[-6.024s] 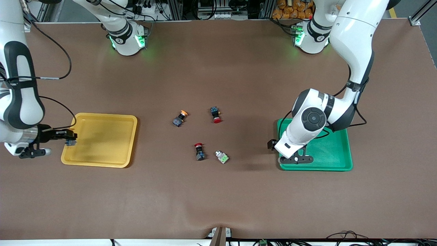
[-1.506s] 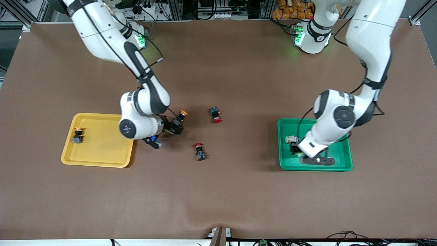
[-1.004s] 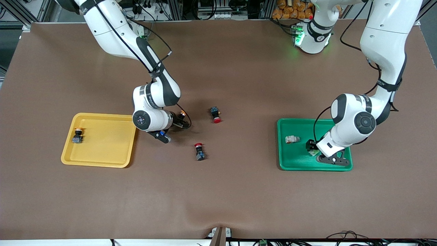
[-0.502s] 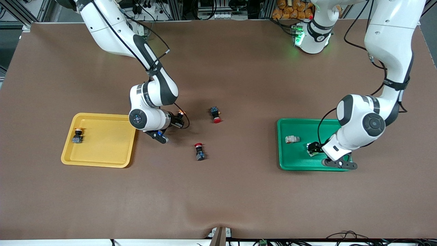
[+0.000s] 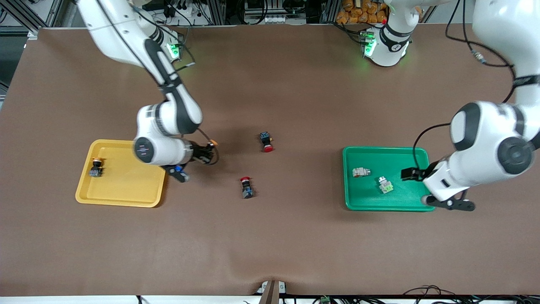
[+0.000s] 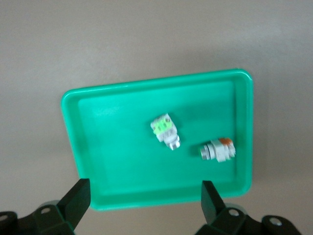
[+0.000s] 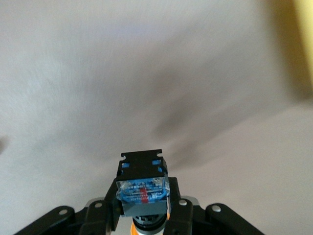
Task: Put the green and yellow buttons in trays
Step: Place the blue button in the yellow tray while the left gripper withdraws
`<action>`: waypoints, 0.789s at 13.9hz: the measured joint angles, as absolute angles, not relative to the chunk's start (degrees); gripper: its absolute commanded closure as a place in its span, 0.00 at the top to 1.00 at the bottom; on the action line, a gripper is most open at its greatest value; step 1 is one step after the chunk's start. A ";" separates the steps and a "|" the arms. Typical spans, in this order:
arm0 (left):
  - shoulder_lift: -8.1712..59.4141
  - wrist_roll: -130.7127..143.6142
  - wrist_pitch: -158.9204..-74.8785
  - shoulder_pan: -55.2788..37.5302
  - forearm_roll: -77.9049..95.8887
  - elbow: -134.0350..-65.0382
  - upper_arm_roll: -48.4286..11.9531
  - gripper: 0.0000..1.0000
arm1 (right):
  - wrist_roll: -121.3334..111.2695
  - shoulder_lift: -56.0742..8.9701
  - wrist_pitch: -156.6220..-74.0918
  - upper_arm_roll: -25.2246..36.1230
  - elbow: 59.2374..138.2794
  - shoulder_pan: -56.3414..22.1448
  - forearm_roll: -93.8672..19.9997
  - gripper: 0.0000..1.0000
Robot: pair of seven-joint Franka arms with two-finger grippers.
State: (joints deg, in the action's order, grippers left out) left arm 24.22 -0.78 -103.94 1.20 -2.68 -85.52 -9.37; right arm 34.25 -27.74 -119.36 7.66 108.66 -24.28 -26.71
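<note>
Front view: the left hand (image 5: 411, 174) has released the light-green-faced button (image 5: 384, 186) and has withdrawn, standing over the green tray (image 5: 423, 157) edge toward the left arm's end of the surface. Both whitish-grey buttons, including the second one (image 5: 360, 172), lie inside this tray. The right hand (image 5: 207, 153) has closed on the second yellow button (image 5: 213, 144) and carries it above the surface, beside the yellow tray (image 5: 126, 198), which holds the first yellow button (image 5: 95, 166).

Left wrist view: fingers (image 6: 76, 201) stand wide apart, empty, over the green tray.

Right wrist view: fingers (image 7: 108, 211) clamp the button's dark blue body. Judgement: only this delivery to the yellow tray remains.
</note>
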 measured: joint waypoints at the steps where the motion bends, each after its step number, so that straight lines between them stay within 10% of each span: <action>1: 22.20 -0.77 -101.55 0.56 -2.68 -84.70 -8.78 1.00 | 30.66 -27.01 -116.45 8.17 107.64 -21.72 -26.67 0.29; 7: 8.87 -0.16 -88.27 -5.13 -2.66 -82.93 -2.90 1.00 | 8.97 -29.29 -101.00 9.18 94.91 -4.88 -23.14 0.36; 9: 5.11 0.03 -84.76 -5.20 -2.64 -82.86 -1.63 1.00 | 4.59 -30.85 -101.26 9.01 93.33 -4.43 -18.65 0.57; 11: 2.17 0.22 -81.38 -5.12 -2.63 -82.86 -0.79 1.00 | 1.57 -32.07 -102.04 8.83 91.50 -4.38 -16.08 1.00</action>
State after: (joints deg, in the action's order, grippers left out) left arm 2.17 0.22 -81.38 -5.12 -2.63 -82.86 -0.79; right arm 1.57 -32.07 -102.04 8.83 91.50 -4.38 -16.08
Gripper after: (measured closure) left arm 0.000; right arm 0.559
